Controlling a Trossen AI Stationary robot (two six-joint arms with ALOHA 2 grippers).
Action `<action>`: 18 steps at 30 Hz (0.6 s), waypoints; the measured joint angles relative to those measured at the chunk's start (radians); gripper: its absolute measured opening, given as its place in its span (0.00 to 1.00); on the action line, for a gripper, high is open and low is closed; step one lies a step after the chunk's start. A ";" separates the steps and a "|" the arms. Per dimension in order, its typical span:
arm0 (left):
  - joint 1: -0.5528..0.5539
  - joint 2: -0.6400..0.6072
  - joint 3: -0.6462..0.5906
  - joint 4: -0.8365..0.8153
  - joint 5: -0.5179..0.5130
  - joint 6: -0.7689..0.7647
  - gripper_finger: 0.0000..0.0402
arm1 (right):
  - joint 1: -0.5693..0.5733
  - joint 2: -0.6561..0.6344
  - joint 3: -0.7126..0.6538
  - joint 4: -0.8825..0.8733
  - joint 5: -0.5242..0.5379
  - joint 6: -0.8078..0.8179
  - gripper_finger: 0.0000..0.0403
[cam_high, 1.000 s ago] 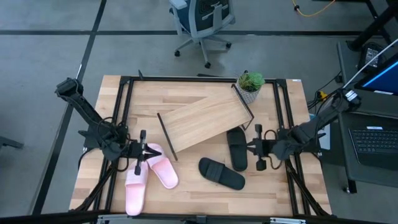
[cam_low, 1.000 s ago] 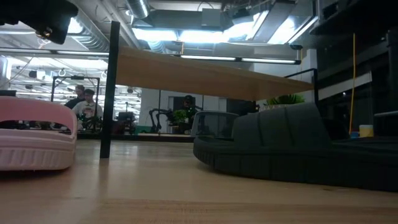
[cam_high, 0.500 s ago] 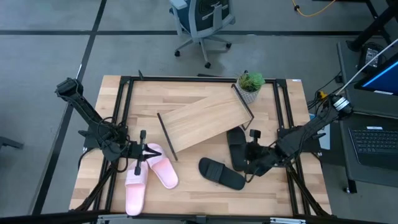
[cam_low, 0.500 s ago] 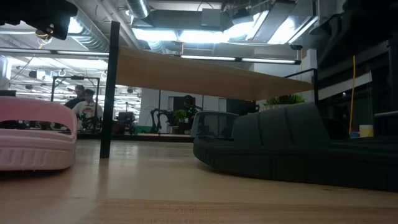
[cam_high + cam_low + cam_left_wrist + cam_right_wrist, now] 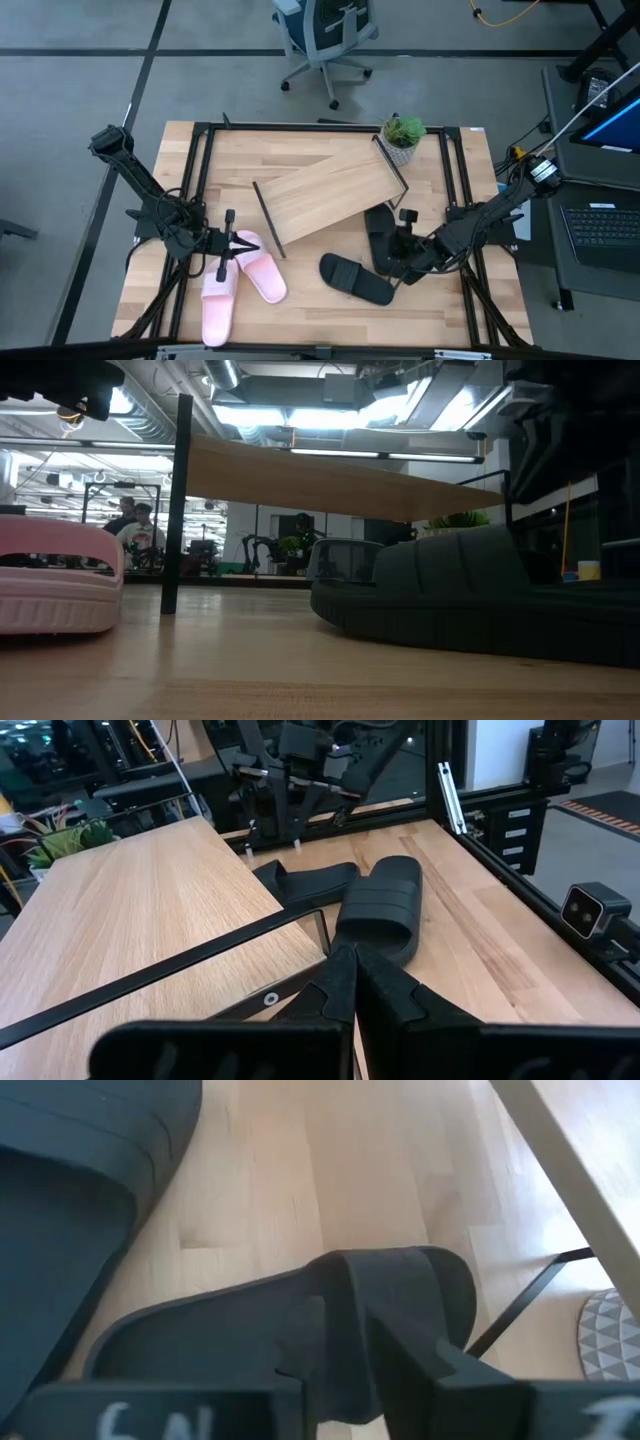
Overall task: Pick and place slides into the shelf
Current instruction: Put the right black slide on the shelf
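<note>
On the light-wood bench (image 5: pixel 330 305) framed by black rails, the slanted rectangular light-wood shelf board (image 5: pixel 330 195) with thin black metal end rods lies at an angle near the middle, its right end close to a small green potted plant (image 5: pixel 402 135) at the far right. Just near of the shelf's right half lie two matte black open-toe slide sandals: one black slide (image 5: pixel 381 240) lies just below the shelf's right end rod, and the other black slide (image 5: pixel 356 279) lies nearer and slightly left, angled, almost touching the first. The right end effector (image 5: pixel 400 262) is low over the first black slide; in the right wrist view that slide's wide strap (image 5: pixel 400 1320) sits right at the dark fingers (image 5: pixel 460 1375), which are slightly open. On the left side, the two light pink slide sandals lie near of the shelf's left rod, one pink slide (image 5: pixel 258 266) angled and the other pink slide (image 5: pixel 219 304) nearer to the bench's near edge, the two touching. The left end effector (image 5: pixel 243 244) hovers well above the far end of the angled pink slide with its fingers (image 5: pixel 345 990) pressed together, holding nothing.
</note>
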 joint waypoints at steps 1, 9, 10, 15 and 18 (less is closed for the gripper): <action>0.000 0.000 0.000 0.000 0.000 0.000 0.00 | 0.000 0.000 0.000 -0.005 0.000 0.001 0.25; 0.000 0.000 0.000 0.000 0.000 0.000 0.00 | -0.001 0.009 0.000 -0.028 0.000 -0.001 0.39; 0.000 0.000 0.000 0.000 0.000 0.000 0.00 | -0.001 0.015 -0.001 -0.028 0.000 -0.001 0.39; 0.000 0.000 0.000 0.000 0.000 0.003 0.00 | -0.007 0.076 -0.001 -0.037 0.005 -0.031 0.40; 0.000 0.000 0.000 -0.001 0.000 0.053 0.00 | -0.011 0.126 -0.002 -0.035 0.031 -0.054 0.40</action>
